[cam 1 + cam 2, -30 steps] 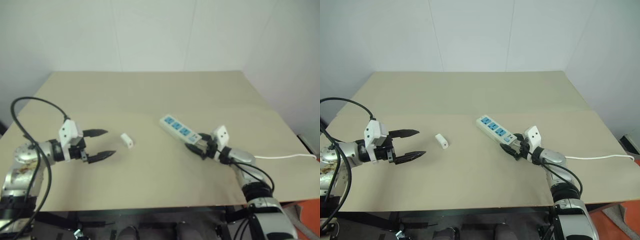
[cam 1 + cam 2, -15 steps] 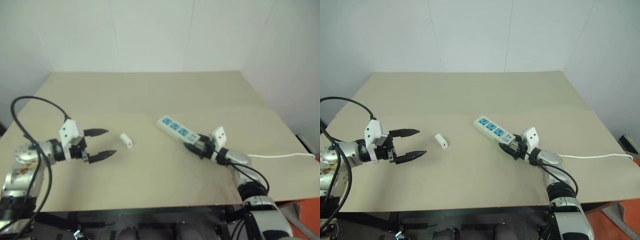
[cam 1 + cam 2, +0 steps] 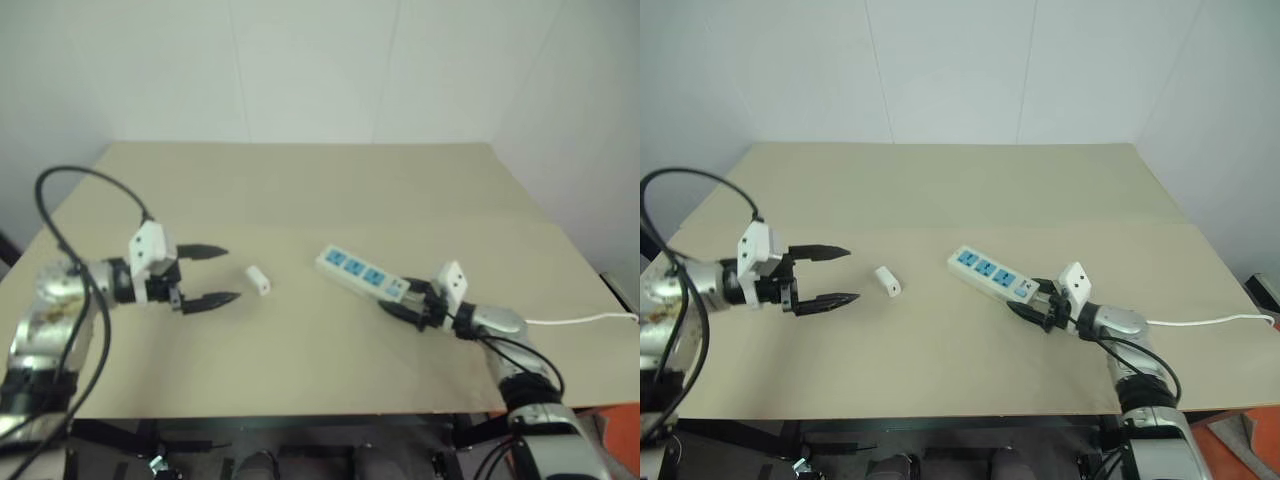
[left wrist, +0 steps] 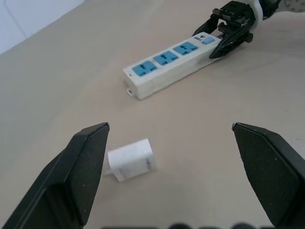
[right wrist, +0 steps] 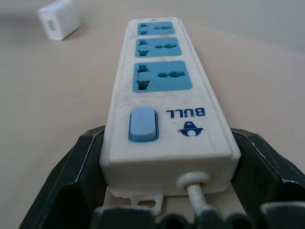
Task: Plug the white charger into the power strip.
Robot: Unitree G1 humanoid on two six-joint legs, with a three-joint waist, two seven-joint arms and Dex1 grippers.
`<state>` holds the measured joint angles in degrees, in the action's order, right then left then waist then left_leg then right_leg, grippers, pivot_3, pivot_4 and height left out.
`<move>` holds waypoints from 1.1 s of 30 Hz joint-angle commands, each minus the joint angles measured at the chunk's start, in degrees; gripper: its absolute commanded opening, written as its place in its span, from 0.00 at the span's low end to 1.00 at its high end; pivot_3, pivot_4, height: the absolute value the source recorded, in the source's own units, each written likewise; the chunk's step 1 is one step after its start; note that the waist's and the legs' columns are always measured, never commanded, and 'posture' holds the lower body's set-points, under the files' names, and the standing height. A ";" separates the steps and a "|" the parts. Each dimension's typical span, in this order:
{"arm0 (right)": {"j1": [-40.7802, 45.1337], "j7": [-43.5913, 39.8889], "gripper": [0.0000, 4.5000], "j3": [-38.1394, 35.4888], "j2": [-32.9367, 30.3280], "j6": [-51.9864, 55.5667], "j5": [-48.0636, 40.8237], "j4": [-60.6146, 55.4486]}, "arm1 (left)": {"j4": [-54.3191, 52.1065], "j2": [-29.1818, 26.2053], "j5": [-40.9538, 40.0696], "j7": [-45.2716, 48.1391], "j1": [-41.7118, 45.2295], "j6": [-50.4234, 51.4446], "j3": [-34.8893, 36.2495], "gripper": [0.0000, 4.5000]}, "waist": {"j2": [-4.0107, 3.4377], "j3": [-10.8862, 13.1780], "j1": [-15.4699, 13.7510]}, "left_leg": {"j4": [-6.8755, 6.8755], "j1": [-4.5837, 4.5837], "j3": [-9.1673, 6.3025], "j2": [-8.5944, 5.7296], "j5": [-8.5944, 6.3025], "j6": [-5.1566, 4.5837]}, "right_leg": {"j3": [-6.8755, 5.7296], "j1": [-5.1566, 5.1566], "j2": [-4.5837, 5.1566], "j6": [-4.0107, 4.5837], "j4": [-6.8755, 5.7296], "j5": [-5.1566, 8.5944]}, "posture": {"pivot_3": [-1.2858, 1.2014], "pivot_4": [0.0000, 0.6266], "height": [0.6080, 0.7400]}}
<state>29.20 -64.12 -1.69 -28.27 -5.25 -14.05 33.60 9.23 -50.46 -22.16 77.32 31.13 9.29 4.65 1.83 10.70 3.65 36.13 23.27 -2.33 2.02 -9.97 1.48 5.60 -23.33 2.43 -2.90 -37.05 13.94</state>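
- The white charger (image 3: 887, 282) lies flat on the tan table (image 3: 960, 190), left of centre in the head view.
- The left gripper (image 3: 836, 275) sits just left of it, fingers spread wide, holding nothing.
- The power strip (image 3: 997, 277) lies right of centre (cord (image 3: 1205, 322) trailing right).
- The right gripper (image 3: 1032, 310) clasps its switch end between both fingers.

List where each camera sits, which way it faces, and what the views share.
Left and right eye: on the head, looking forward and down at the table; both arms show.
Left wrist: along the open left gripper at the white charger.
Right wrist: along the right gripper, closed on the cord end of the power strip.
Shared: charger and strip appear in all four.
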 commanded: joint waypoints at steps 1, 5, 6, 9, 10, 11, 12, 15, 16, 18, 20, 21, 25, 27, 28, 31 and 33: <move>-0.73 -6.00 0.76 1.94 -2.13 4.36 -1.66 -5.73 | 6.89 -1.90 4.82 10.26 10.27 -8.63 -5.72 1.00 | 0.00 0.00 0.11 | 0.01 0.00 0.00 -0.01 0.00 0.00 | -0.01 0.01 0.00 0.00 -0.02 0.00 | 0.52 0.24 1.00; -0.96 -8.95 0.76 4.25 -2.76 7.42 -1.32 -8.86 | 19.70 -5.01 4.96 15.18 28.99 -22.05 -25.02 1.00 | 0.01 0.01 0.50 | 0.10 0.02 -0.02 0.00 0.00 0.00 | 0.00 0.02 -0.05 -0.01 -0.05 0.00 | 0.52 0.24 1.00; -0.78 -8.94 0.76 4.51 -2.62 7.46 -0.99 -8.78 | 22.69 -5.25 4.65 15.18 32.66 -24.79 -29.60 1.00 | 0.01 0.01 0.54 | 0.09 0.01 -0.01 0.00 0.00 0.00 | 0.05 0.01 -0.06 -0.01 -0.03 -0.01 | 0.52 0.24 1.00; -0.49 -8.91 0.76 5.14 -2.41 7.99 -0.51 -8.67 | 32.73 -3.94 5.63 15.18 46.25 -33.39 -47.23 1.00 | 0.02 0.02 0.48 | 0.08 0.04 0.00 -0.02 -0.01 -0.01 | 0.10 -0.01 -0.06 -0.06 -0.03 0.04 | 0.52 0.24 1.00; -0.34 -9.01 0.76 5.39 -2.44 8.28 -0.34 -8.57 | 36.37 -2.40 6.20 15.18 50.69 -35.91 -52.91 1.00 | 0.03 0.03 0.39 | 0.08 0.10 -0.02 -0.02 -0.01 -0.01 | 0.08 -0.04 -0.06 -0.08 -0.02 0.05 | 0.52 0.24 1.00; -0.24 -9.01 0.76 5.62 -2.46 8.40 -0.17 -8.52 | 39.90 -0.60 6.84 15.18 54.20 -38.74 -57.40 1.00 | 0.02 0.04 0.32 | 0.10 0.15 -0.03 -0.04 -0.01 -0.01 | 0.09 -0.07 -0.06 -0.08 -0.02 0.05 | 0.52 0.24 1.00; -0.12 -8.94 0.76 5.84 -2.46 8.39 0.04 -8.48 | 43.03 1.00 7.21 15.18 56.84 -41.33 -60.90 1.00 | 0.03 0.04 0.28 | 0.12 0.21 -0.03 -0.05 -0.01 -0.01 | 0.09 -0.12 -0.06 -0.09 -0.03 0.06 | 0.52 0.24 1.00; -0.20 -9.07 0.76 6.50 -2.43 8.95 0.21 -9.02 | 50.56 5.98 7.33 15.18 62.24 -45.84 -68.59 1.00 | 0.04 0.04 0.33 | 0.21 0.47 -0.04 -0.06 -0.01 -0.02 | 0.09 -0.30 -0.05 -0.11 -0.04 0.06 | 0.52 0.24 1.00; -0.67 -8.87 0.76 6.73 -2.33 9.20 0.26 -9.71 | 52.94 8.28 7.94 15.18 63.50 -47.33 -70.44 1.00 | 0.04 0.04 0.43 | 0.23 0.54 -0.04 -0.06 -0.01 -0.02 | 0.10 -0.38 -0.05 -0.11 -0.06 0.05 | 0.52 0.24 1.00; -1.71 -8.37 0.76 7.10 -2.17 9.65 0.35 -11.11 | 56.70 11.94 9.59 15.18 64.87 -50.78 -73.37 1.00 | 0.04 0.04 0.39 | 0.25 0.79 -0.03 -0.06 -0.01 -0.03 | 0.15 -0.71 -0.07 -0.11 -0.17 0.05 | 0.52 0.24 1.00; -2.50 -7.88 0.76 7.35 -2.02 10.05 0.42 -12.18 | 59.01 14.24 10.50 15.18 65.28 -52.78 -75.20 1.00 | 0.04 0.04 0.46 | 0.28 0.96 -0.08 -0.05 -0.01 -0.04 | 0.13 -0.89 -0.11 -0.10 -0.21 0.04 | 0.52 0.24 1.00; -3.00 -7.66 0.76 7.48 -1.98 10.25 0.45 -12.82 | 60.16 15.26 11.67 15.18 65.19 -54.32 -75.83 1.00 | 0.05 0.05 0.50 | 0.28 0.98 -0.08 -0.05 -0.01 -0.05 | 0.13 -0.90 -0.11 -0.10 -0.20 0.04 | 0.52 0.24 1.00; -4.46 -6.41 0.76 7.82 -1.81 10.85 0.70 -14.80 | 63.30 18.24 15.24 15.18 64.16 -57.93 -75.76 1.00 | 0.07 0.06 0.46 | 0.30 1.00 -0.09 -0.06 -0.03 -0.07 | 0.14 -0.90 -0.11 -0.10 -0.17 0.04 | 0.52 0.24 1.00; -5.07 -5.55 0.76 7.81 -1.64 11.06 0.74 -15.58 | 64.36 19.42 16.47 15.18 63.49 -58.54 -74.49 1.00 | 0.07 0.06 0.41 | 0.36 1.01 -0.09 -0.06 -0.03 -0.08 | 0.14 -0.87 -0.11 -0.10 -0.19 0.04 | 0.52 0.24 1.00; -5.33 -5.26 0.76 7.82 -1.58 11.24 0.66 -15.91 | 64.93 19.96 17.58 15.18 63.33 -58.80 -73.75 1.00 | 0.07 0.06 0.37 | 0.40 1.01 -0.09 -0.06 -0.03 -0.08 | 0.14 -0.86 -0.10 -0.11 -0.20 0.04 | 0.52 0.24 1.00; -6.01 -4.67 0.76 8.01 -1.49 11.62 0.65 -16.92 | 66.40 20.91 21.59 15.18 63.18 -60.57 -72.01 1.00 | 0.08 0.06 0.37 | 0.51 1.01 -0.11 -0.07 -0.03 -0.08 | 0.14 -0.81 -0.10 -0.15 -0.22 0.01 | 0.52 0.24 1.00; -6.41 -4.10 0.76 8.09 -1.41 11.60 0.84 -17.42 | 67.11 21.61 23.63 15.18 62.77 -60.29 -70.96 1.00 | 0.08 0.06 0.37 | 0.56 1.02 -0.10 -0.07 -0.03 -0.08 | 0.14 -0.80 -0.10 -0.17 -0.23 0.00 | 0.52 0.24 1.00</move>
<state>23.87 -67.98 4.26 -30.05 5.38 -14.14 17.07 75.65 -28.81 0.07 92.36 93.66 -50.22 -67.93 1.91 10.76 4.02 36.70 24.29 -2.44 1.95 -10.00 1.40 5.75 -24.13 2.32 -3.07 -37.30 13.94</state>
